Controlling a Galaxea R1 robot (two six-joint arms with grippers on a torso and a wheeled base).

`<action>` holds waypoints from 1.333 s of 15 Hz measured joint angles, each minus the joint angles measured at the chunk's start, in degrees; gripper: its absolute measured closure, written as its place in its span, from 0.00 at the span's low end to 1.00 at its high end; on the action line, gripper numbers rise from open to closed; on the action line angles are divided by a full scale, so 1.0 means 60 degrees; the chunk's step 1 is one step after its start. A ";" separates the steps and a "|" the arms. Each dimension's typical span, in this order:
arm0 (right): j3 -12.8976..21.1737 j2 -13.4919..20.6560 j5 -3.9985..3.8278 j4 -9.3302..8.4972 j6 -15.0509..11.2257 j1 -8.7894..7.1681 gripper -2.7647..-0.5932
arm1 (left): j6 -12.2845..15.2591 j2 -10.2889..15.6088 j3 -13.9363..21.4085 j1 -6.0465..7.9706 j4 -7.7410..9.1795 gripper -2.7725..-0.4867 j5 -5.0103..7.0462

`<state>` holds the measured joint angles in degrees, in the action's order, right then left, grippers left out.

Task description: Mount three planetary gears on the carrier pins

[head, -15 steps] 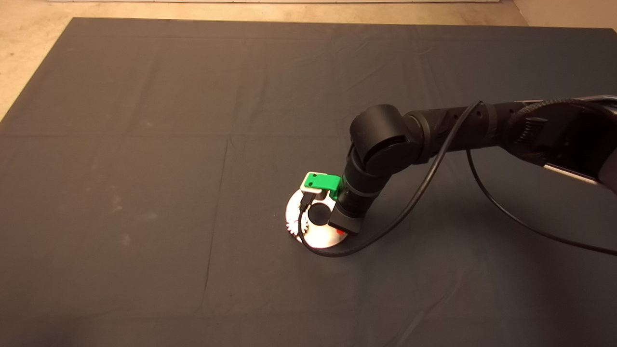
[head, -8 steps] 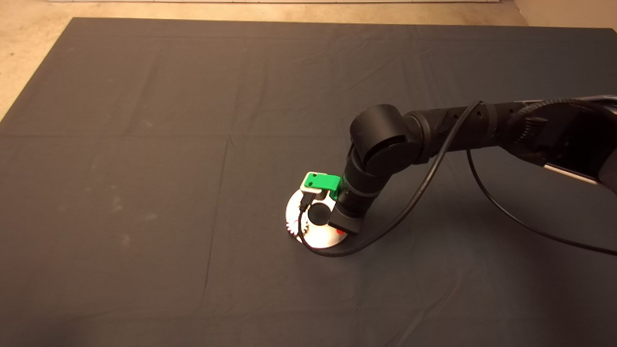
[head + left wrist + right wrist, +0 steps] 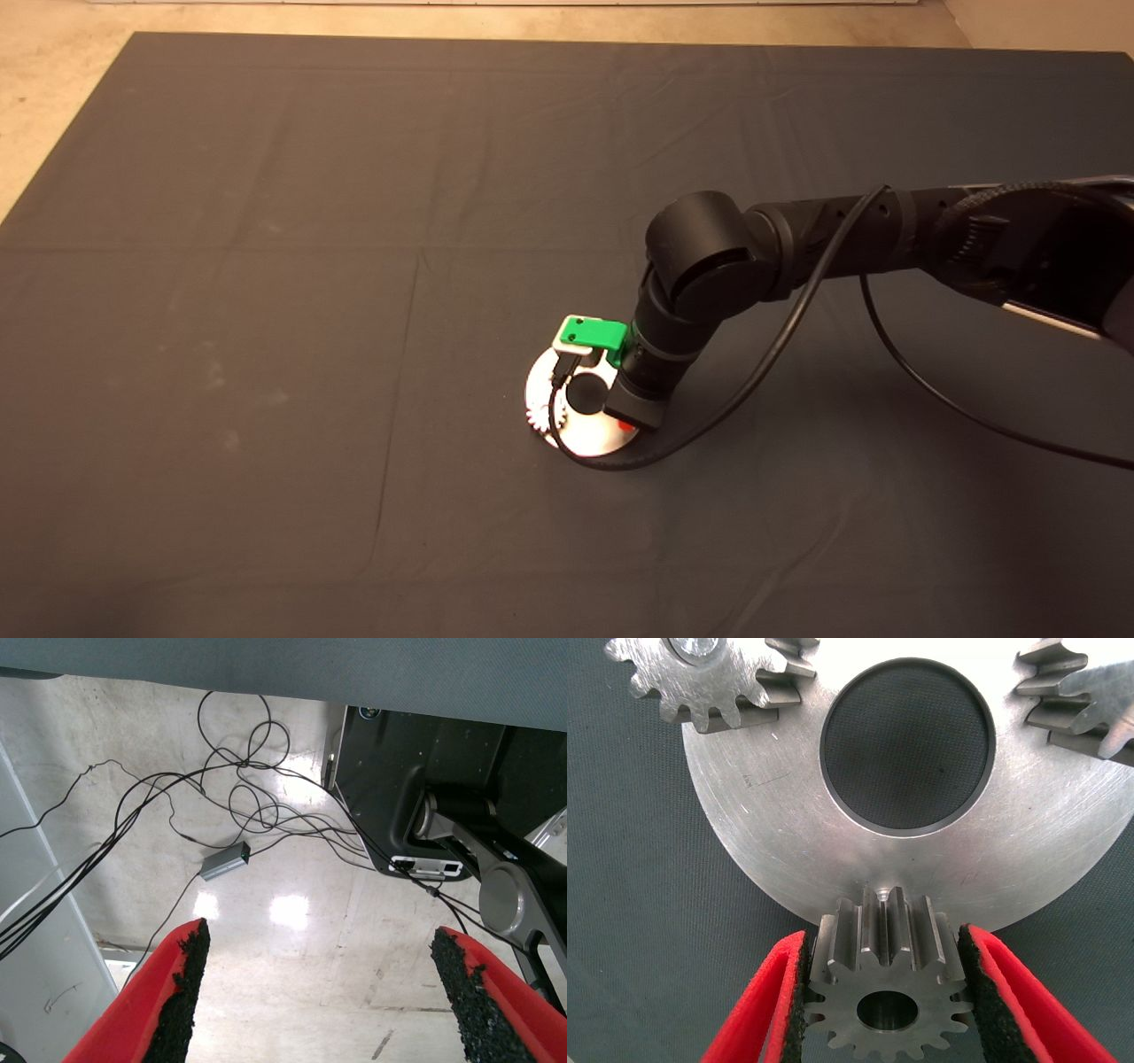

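In the right wrist view my right gripper [image 3: 886, 997] is shut on a small silvery planetary gear [image 3: 886, 988], held level at the near rim of the silver disc [image 3: 771, 815]. Two more gears [image 3: 700, 678] [image 3: 1081, 700] sit on the disc on either side of its large centre hole [image 3: 908, 744]. The pin under the held gear is hidden. In the head view the right gripper [image 3: 625, 425] stands over the disc [image 3: 585, 440], with one gear [image 3: 536, 416] at the disc's left edge. My left gripper [image 3: 323, 943] is parked off the mat, open and empty.
The right arm's black cable [image 3: 611, 461] loops round the front of the disc on the dark mat [image 3: 266, 354]. The left wrist view looks at the floor with loose cables [image 3: 239, 806] and a black machine base [image 3: 416, 788].
The right arm's elbow has shifted very slightly. The gripper stays over the disc with the gear in it.
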<state>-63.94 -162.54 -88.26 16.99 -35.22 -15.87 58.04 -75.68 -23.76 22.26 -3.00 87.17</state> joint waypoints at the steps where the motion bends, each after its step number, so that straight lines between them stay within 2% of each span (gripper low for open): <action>1: 0.0004 0.0030 0.0047 0.0000 0.0000 0.0000 0.74 | 0.0000 0.0000 0.0000 0.0000 0.0000 0.44 0.0000; 6: 0.0077 0.0059 0.0091 0.0000 -0.0014 -0.0004 0.69 | -0.0002 -0.0002 0.0000 0.0000 0.0000 0.44 0.0000; 12: 0.0343 0.0161 0.0110 -0.0012 -0.0047 -0.0065 0.55 | 0.0000 -0.0002 0.0000 0.0000 0.0000 0.44 0.0000; 13: 0.0429 0.0284 0.0112 -0.0037 -0.0060 -0.0188 0.55 | -0.0002 -0.0002 0.0000 0.0000 0.0000 0.45 0.0000; 15: 0.0598 0.0628 0.0112 -0.0158 -0.0069 -0.0689 0.49 | -0.0001 -0.0002 0.0000 0.0000 0.0000 0.44 0.0000; 17: 0.0892 0.1146 0.0106 -0.0335 -0.0223 -0.1116 0.49 | 0.0000 -0.0013 0.0000 0.0000 -0.0001 0.44 0.0002; 19: 0.1538 0.1870 0.0112 -0.0637 -0.0800 -0.1214 0.41 | -0.0004 -0.0138 0.0002 0.0000 -0.0004 0.39 -0.0001; 20: 0.1903 0.2357 0.0148 -0.0764 -0.1331 -0.1213 0.41 | -0.0004 -0.0189 0.0014 0.0000 -0.0004 0.39 0.0000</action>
<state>-52.52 -148.40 -87.37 12.41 -43.20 -23.15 58.02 -76.81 -23.67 22.26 -3.02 87.17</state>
